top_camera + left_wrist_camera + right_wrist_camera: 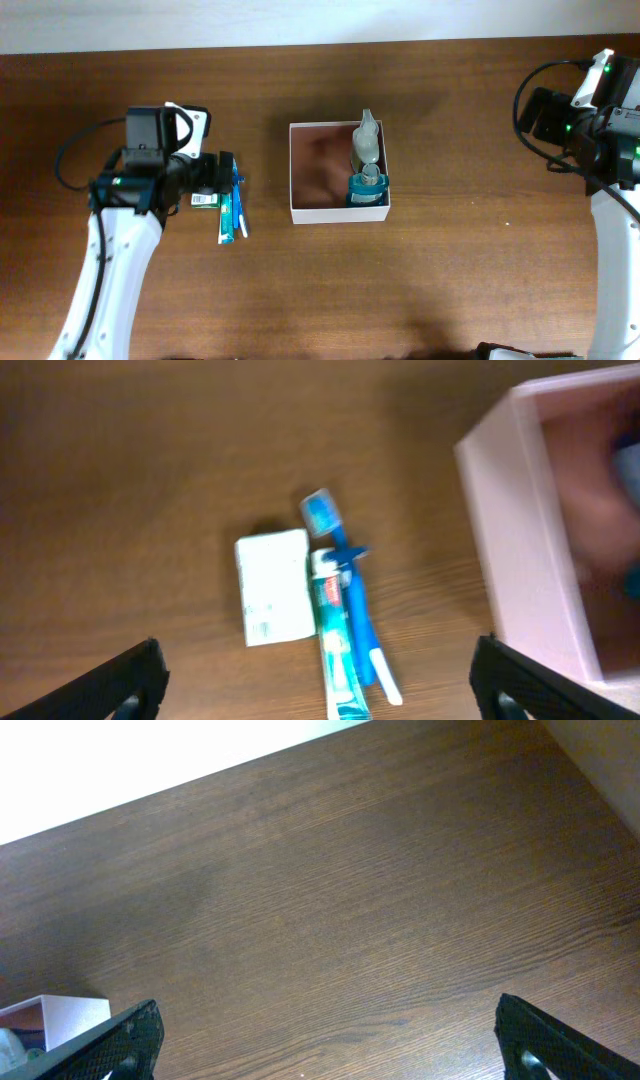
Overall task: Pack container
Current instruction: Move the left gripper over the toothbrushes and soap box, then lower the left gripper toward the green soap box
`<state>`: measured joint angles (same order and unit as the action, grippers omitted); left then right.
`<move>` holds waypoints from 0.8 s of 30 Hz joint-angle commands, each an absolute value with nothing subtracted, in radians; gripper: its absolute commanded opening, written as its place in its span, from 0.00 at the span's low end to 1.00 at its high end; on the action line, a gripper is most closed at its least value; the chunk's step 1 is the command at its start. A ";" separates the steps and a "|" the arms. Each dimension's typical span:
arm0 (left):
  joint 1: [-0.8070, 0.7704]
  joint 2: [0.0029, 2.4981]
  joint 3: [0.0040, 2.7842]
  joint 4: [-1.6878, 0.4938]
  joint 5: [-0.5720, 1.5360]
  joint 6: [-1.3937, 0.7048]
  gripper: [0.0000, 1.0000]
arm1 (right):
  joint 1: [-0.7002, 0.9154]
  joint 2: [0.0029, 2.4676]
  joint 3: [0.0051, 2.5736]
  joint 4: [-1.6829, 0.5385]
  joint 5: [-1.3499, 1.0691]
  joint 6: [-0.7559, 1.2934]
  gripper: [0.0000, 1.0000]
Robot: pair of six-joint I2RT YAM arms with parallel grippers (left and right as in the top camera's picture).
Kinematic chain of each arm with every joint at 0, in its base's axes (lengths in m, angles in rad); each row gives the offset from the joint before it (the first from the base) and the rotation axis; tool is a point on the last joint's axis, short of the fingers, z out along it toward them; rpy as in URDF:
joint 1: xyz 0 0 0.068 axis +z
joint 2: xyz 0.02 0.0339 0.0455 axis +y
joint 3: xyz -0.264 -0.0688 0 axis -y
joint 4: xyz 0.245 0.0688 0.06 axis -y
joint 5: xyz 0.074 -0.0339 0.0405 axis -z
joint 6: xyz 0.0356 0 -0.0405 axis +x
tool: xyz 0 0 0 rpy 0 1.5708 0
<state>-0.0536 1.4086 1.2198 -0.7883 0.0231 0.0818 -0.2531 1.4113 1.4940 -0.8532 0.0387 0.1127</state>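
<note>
Table (450,280): dark brown wood grain, fills nearly the whole overhead view.
Room: pale, featureless strip (300,20) beyond the table's far edge; nothing more can be made out.
Left arm (110,270): white link comes in from the near left edge, with the wrist turned inward toward the table's middle.
Right arm (615,230): white link runs up the right edge, with the black wrist bent back toward the centre near the far right corner.
Left gripper (318,660): hangs above the toiletries, left of the container. Jaws wide apart, holding nothing.
Right gripper (325,1020): over bare wood, well apart from the container. Jaws wide apart, empty. One container corner shows at the lower left of its wrist view.
Container (318,170): mid-table, square and shallow, white walls, reddish-brown floor, open top. Left part bare.
Clear bottle (366,140): inside the container, against the right wall, far end.
Teal bottle (368,187): inside, same wall, near corner, just beside the clear one.
Toothpaste (333,650): flat on the table below the left gripper, green and white tube.
Toothbrush (355,610): blue, lies along the tube on its container side, touching it.
Packet (273,600): green and white, against the tube's other side.
</note>
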 commanded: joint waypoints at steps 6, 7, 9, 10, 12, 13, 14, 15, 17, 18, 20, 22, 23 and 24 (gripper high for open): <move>-0.030 1.586 1.237 -0.795 -0.076 -0.008 0.93 | -0.256 1.416 1.496 -0.850 0.034 0.121 0.99; -0.027 1.604 1.237 -0.794 -0.076 -0.008 0.93 | -0.256 1.416 1.496 -0.850 0.034 0.121 0.99; -0.022 1.644 1.237 -0.785 -0.076 -0.008 0.90 | -0.256 1.416 1.496 -0.850 0.034 0.121 0.98; -0.020 1.660 1.237 -0.778 -0.076 -0.008 0.89 | -0.256 1.416 1.496 -0.850 0.034 0.121 0.99; -0.012 1.690 1.237 -0.764 -0.076 -0.016 0.84 | -0.256 1.416 1.496 -0.850 0.034 0.121 0.99; -0.005 1.704 1.237 -0.758 -0.076 -0.025 0.84 | -0.256 1.416 1.496 -0.850 0.034 0.121 0.99; 0.003 1.714 1.237 -0.752 -0.075 -0.041 0.84 | -0.256 1.416 1.496 -0.850 0.034 0.121 0.99; 0.010 1.724 1.237 -0.747 -0.073 -0.058 0.84 | -0.256 1.416 1.496 -0.850 0.034 0.121 0.99; 0.028 1.748 1.237 -0.725 -0.041 -0.064 0.84 | -0.256 1.416 1.496 -0.850 0.034 0.121 0.98; 0.033 1.759 1.237 -0.716 -0.030 -0.064 0.84 | -0.256 1.416 1.496 -0.850 0.034 0.121 0.99; 0.038 1.779 1.237 -0.703 -0.022 -0.063 0.84 | -0.256 1.416 1.496 -0.850 0.034 0.121 0.99; 0.038 1.800 1.237 -0.692 -0.022 -0.052 0.84 | -0.256 1.416 1.496 -0.850 0.034 0.121 0.99; 0.038 1.808 1.237 -0.686 -0.022 -0.052 0.84 | -0.256 1.416 1.496 -0.850 0.034 0.121 0.99; 0.038 1.819 1.237 -0.679 -0.022 -0.052 0.85 | -0.256 1.416 1.496 -0.850 0.034 0.121 0.99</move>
<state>0.0372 1.7836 1.2213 -0.6914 -0.0467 -0.0460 -0.2531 1.4113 1.4940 -0.8528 0.0387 0.1131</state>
